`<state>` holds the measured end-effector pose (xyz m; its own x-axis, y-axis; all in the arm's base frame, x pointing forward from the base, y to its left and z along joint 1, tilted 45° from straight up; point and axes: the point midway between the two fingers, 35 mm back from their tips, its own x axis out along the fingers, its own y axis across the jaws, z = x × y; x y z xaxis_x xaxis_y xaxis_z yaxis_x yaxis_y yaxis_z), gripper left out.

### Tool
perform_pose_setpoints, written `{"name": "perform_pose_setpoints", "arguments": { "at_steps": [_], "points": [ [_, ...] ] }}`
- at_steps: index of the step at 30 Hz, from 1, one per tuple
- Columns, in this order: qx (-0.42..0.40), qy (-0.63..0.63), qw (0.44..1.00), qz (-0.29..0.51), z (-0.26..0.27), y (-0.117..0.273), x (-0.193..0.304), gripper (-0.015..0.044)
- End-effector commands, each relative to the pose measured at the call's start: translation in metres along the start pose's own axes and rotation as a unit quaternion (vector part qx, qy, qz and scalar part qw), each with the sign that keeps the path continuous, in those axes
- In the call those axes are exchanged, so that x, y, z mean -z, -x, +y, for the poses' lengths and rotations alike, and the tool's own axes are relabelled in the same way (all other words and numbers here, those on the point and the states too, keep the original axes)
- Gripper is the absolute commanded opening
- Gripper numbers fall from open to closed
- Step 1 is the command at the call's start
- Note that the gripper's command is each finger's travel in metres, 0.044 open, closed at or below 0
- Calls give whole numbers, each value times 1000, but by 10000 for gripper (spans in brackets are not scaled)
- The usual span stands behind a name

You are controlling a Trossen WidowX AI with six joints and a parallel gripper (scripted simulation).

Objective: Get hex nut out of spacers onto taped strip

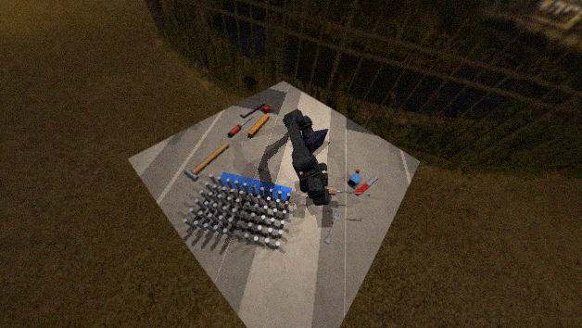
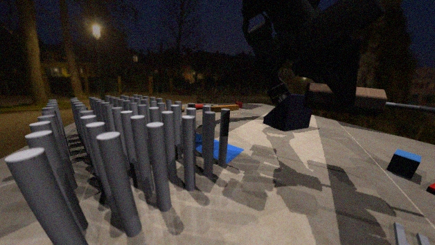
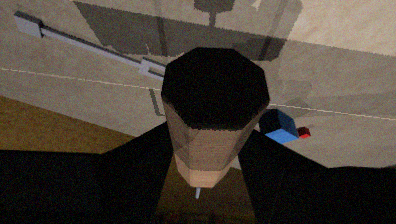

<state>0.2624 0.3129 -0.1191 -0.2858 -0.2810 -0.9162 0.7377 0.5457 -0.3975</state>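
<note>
My gripper (image 1: 322, 193) (image 3: 206, 128) is shut on the wooden handle of a tool (image 1: 332, 190) (image 2: 371, 97) (image 3: 205, 150) and holds it above the table, right of the spacers. The tool's thin metal shaft (image 1: 354, 193) (image 2: 409, 106) points away to the right; its end shape is too small to tell. The standing metal spacers (image 2: 160, 166) form a dense field, and those in view stand. The blue taped strip (image 1: 232, 178) (image 2: 230, 149) lies along the field's edge on the arm's side. The hex nut cannot be made out in any view.
A grey wrench (image 1: 332, 228) (image 3: 90, 46), a blue block (image 1: 355, 179) (image 2: 403, 164) (image 3: 283, 134) and a red-handled tool (image 1: 362, 188) lie right. A hammer (image 1: 210, 158), an orange bar (image 1: 259, 126) and a red screwdriver (image 1: 234, 131) lie left. A dark wedge (image 1: 317, 139) (image 2: 289, 114) stands beside the arm.
</note>
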Motion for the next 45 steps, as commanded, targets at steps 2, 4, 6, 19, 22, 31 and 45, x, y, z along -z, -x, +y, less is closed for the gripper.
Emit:
{"name": "perform_pose_setpoints", "arguments": {
  "at_steps": [2, 4, 6, 19, 22, 31, 45],
  "points": [
    [0, 2, 1000, -1, 0, -5, -3, 0],
    [0, 2, 1000, -1, 0, -6, -4, 0],
    [0, 2, 1000, -1, 1, -8, -5, 0],
    [0, 2, 1000, -1, 2, -17, -12, 0],
    [0, 2, 1000, -1, 2, -19, -13, 0],
    [0, 2, 1000, -2, 2, -26, -18, 0],
    [0, 2, 1000, -2, 2, -36, -25, 0]
  ]
}}
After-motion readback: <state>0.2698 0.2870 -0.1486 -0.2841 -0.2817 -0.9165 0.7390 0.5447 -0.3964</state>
